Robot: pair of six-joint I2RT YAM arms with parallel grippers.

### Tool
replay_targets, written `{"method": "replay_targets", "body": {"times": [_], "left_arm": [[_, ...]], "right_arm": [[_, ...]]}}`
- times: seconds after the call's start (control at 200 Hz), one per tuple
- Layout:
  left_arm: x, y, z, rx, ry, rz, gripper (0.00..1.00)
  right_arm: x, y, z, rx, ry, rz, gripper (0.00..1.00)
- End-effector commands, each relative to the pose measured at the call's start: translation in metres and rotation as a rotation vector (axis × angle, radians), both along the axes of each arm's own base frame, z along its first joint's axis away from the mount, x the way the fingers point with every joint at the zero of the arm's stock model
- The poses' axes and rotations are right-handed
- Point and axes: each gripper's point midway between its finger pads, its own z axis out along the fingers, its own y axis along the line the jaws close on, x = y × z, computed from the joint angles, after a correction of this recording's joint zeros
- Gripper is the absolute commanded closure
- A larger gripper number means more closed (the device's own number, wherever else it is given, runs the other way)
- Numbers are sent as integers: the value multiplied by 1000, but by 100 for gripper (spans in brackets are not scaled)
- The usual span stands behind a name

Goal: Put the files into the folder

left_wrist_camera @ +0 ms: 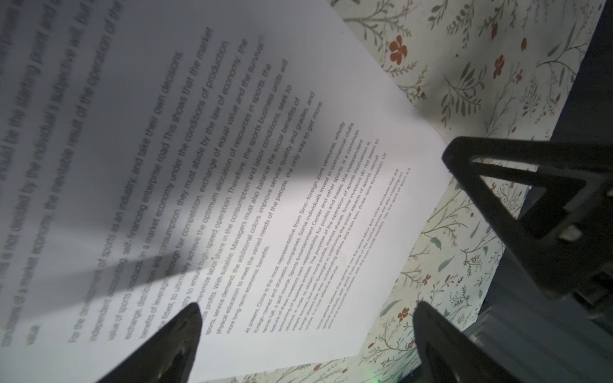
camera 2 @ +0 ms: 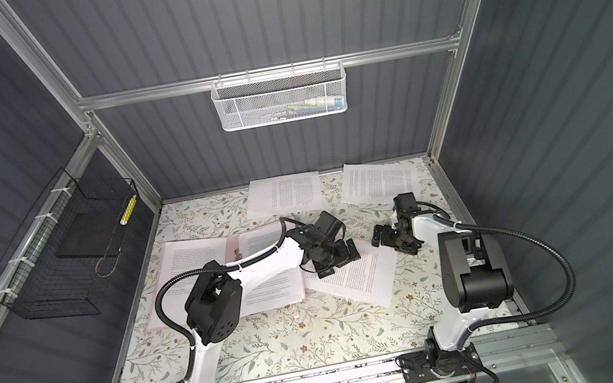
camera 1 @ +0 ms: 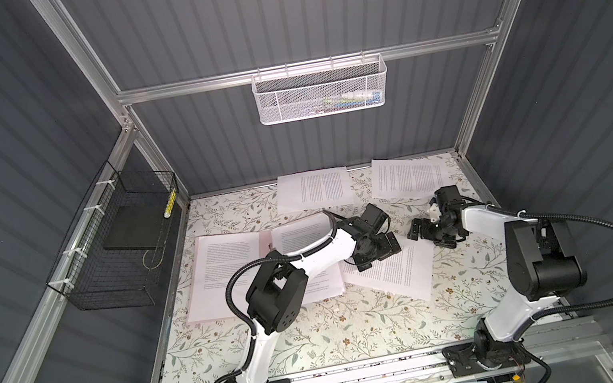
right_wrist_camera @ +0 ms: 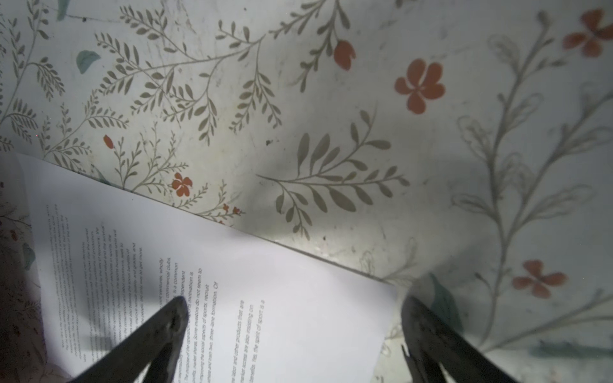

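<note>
Spotting the folder (camera 1: 265,239) open, pages (camera 1: 226,273) inside, with one loose sheet (camera 1: 398,274) askew just right of it and two more files (camera 1: 313,191) beyond it. Hovering over that sheet with the left gripper (camera 1: 379,256), right gripper (camera 1: 430,237) farther right of the folder - both spread wide, empty.

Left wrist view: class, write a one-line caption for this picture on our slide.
Open left gripper over a loose printed sheet lying on the flowered table.

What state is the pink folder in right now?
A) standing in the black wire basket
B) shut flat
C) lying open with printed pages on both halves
C: the folder lies open flat, with printed sheets on each side of its pink spine.
</note>
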Motion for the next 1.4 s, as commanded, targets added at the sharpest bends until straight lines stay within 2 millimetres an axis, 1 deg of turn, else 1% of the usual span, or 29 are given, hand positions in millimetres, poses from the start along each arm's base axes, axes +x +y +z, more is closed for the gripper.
{"method": "replay_targets", "body": {"times": [0.0,0.16,0.27,0.365,0.415,0.425,0.445,0.525,0.695,0.765,0.83,0.91,1.016,1.166,1.231,1.316,1.351,1.396], "left_arm": [[-2,9,-21,45,27,-4,0],[-7,16,-34,79,42,-15,0],[-9,25,-40,116,45,-31,0],[-9,33,-45,136,55,-40,0],[-9,35,-45,140,51,-48,0],[-9,36,-45,142,50,-49,0],[-9,36,-46,144,48,-54,0],[-7,40,-49,156,54,-70,0],[-6,43,-60,178,65,-112,0],[-7,43,-63,184,75,-132,0],[-8,45,-65,193,75,-146,0],[-8,49,-66,202,74,-153,0],[-8,52,-67,198,79,-157,0],[-7,55,-66,200,74,-163,0],[-7,55,-65,194,73,-164,0],[-6,55,-65,195,72,-166,0],[-6,56,-65,196,73,-165,0],[-5,56,-65,194,73,-164,0]], "right_arm": [[-1,-4,-4,-20,41,25,1],[-1,2,-7,8,93,55,1],[-11,10,-9,48,155,81,1],[-19,11,-13,42,215,102,1],[-23,16,-14,67,234,114,1],[-24,21,-13,99,233,122,1],[-24,25,-13,127,236,127,1],[-27,34,-13,171,250,131,1],[-25,61,6,319,211,166,1],[-23,78,17,444,182,178,1],[-21,95,32,558,148,198,1],[-16,111,53,649,76,238,1],[-10,123,74,703,39,282,1],[-7,131,95,744,3,321,1],[-7,136,99,744,-2,346,1],[-8,142,95,724,27,363,1],[-12,143,91,711,51,361,1],[-22,146,84,692,80,363,1]]}}
